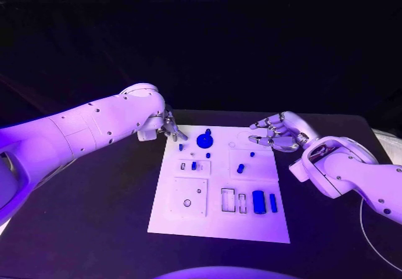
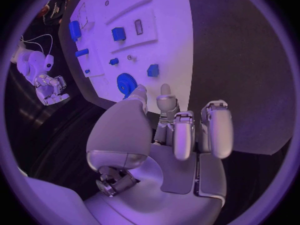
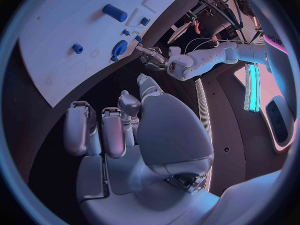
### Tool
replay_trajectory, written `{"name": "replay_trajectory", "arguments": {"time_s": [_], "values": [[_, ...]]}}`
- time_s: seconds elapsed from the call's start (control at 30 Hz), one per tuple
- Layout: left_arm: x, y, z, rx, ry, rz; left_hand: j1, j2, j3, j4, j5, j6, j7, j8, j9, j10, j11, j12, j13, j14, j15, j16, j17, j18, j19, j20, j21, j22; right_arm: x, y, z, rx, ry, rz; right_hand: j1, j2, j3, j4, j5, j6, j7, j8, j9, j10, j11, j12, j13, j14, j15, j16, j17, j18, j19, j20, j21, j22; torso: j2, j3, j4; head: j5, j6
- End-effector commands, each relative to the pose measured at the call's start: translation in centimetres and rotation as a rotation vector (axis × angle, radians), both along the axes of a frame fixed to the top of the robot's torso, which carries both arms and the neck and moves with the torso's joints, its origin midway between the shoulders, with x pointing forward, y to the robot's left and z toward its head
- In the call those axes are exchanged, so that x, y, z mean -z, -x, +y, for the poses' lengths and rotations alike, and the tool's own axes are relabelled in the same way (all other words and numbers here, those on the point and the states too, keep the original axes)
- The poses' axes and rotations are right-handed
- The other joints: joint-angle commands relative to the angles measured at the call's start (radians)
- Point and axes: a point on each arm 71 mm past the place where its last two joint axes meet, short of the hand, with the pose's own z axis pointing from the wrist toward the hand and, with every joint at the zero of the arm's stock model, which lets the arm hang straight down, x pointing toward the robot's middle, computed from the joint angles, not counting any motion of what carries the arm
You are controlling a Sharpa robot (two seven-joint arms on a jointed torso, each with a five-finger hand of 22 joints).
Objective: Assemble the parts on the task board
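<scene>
The white task board point(image 1: 219, 218) lies in the middle of the black table. A blue gear point(image 1: 204, 139) stands near its far edge, with small blue pegs point(image 1: 240, 168) scattered behind the middle. A blue cylinder point(image 1: 259, 201) and a slimmer blue bar point(image 1: 273, 202) sit near the front right. My left hand point(image 1: 165, 125) hovers at the board's far left corner, just left of the gear point(image 2: 126, 83), fingers loosely bent and holding nothing. My right hand point(image 1: 276, 132) hangs over the far right corner, empty too. The right wrist view shows the gear point(image 3: 119, 48) and cylinder point(image 3: 115, 12) beyond its fingers point(image 3: 112, 130).
Rectangular recesses point(image 1: 228, 199) and a square plate with a hole point(image 1: 189, 197) mark the board's near half. Bare black table point(image 1: 92, 221) surrounds the board on every side. A thin white cable point(image 1: 369, 232) curves along the table's right side.
</scene>
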Motion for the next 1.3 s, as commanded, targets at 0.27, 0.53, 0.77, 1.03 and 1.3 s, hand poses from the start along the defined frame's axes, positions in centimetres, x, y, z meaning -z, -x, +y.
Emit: {"name": "replay_trajectory", "arguments": {"time_s": [0.27,0.53,0.77,1.03,1.3], "values": [[0.48,0.22,-0.43,0.046,-0.02,0.063,-0.007,0.001,-0.015,0.0,-0.007,0.011,-0.004,0.009,0.003,0.005,-0.01,0.009,0.002,0.105,0.002,0.003,0.263,0.008,0.003,0.003,-0.001,0.092,0.05,0.03,0.17,-0.011,0.001,0.0,-0.008,0.002,0.001,0.003,0.006,0.005,0.001,-0.002,0.0,-0.008,0.001,-0.004,-0.001,0.048,0.002,-0.004,0.0,0.014,-0.005,-0.001,-0.006,-0.001,-0.001,0.0008,-0.0008,0.006,-0.007],[0.61,0.37,-0.66,0.052,-0.005,0.084,-0.004,0.01,-0.015,-0.002,-0.005,0.014,-0.007,0.012,0.004,0.007,-0.012,0.012,0.002,0.105,0.001,0.003,0.263,0.007,0.005,0.002,0.0,0.095,0.09,0.0,0.23,-0.012,0.002,0.003,-0.008,0.002,0.001,0.003,0.006,0.005,0.001,-0.002,0.0,-0.008,0.001,-0.004,-0.001,0.048,0.002,-0.004,0.0,0.014,-0.005,-0.001,-0.006,-0.001,-0.002,0.0015,-0.0005,0.007,-0.008],[0.74,0.45,-0.78,0.06,-0.008,0.097,0.023,0.018,-0.014,-0.01,-0.003,0.017,-0.01,0.019,0.007,0.009,-0.015,0.015,0.001,0.105,-0.002,0.003,0.263,0.006,0.007,-0.001,0.002,0.098,0.11,-0.02,0.27,-0.013,0.002,0.004,-0.008,0.002,0.001,0.003,0.006,0.005,0.001,-0.002,0.0,-0.008,0.001,-0.004,-0.001,0.048,0.002,-0.004,0.0,0.014,-0.005,-0.001,-0.006,-0.001,-0.001,0.0017,-0.0007,0.008,-0.009],[1.04,0.57,-1.17,0.071,-0.003,0.112,0.045,0.025,-0.009,-0.014,-0.001,0.017,-0.011,0.022,0.008,0.01,-0.016,0.015,-0.001,0.105,-0.003,0.003,0.263,0.006,0.007,-0.002,0.002,0.099,0.13,-0.03,0.36,-0.015,0.001,0.004,-0.008,0.002,0.001,0.003,0.006,0.005,0.001,-0.002,0.0,-0.008,0.001,-0.004,-0.001,0.048,0.002,-0.004,0.0,0.014,-0.005,-0.001,-0.006,-0.001,0.0,0.0015,-0.0007,0.005,-0.008],[1.17,0.57,-1.31,0.073,0.0,0.116,0.056,0.031,-0.005,-0.016,-0.002,0.017,-0.012,0.023,0.008,0.01,-0.016,0.015,-0.003,0.105,-0.003,0.003,0.263,0.006,0.007,-0.003,0.002,0.099,0.15,-0.06,0.41,-0.017,0.001,0.005,-0.008,0.002,0.001,0.003,0.006,0.005,0.001,-0.002,0.0,-0.008,0.001,-0.004,-0.001,0.048,0.002,-0.004,0.0,0.014,-0.005,-0.001,-0.006,-0.001,-0.001,0.0022,-0.0011,0.003,-0.012]]}}
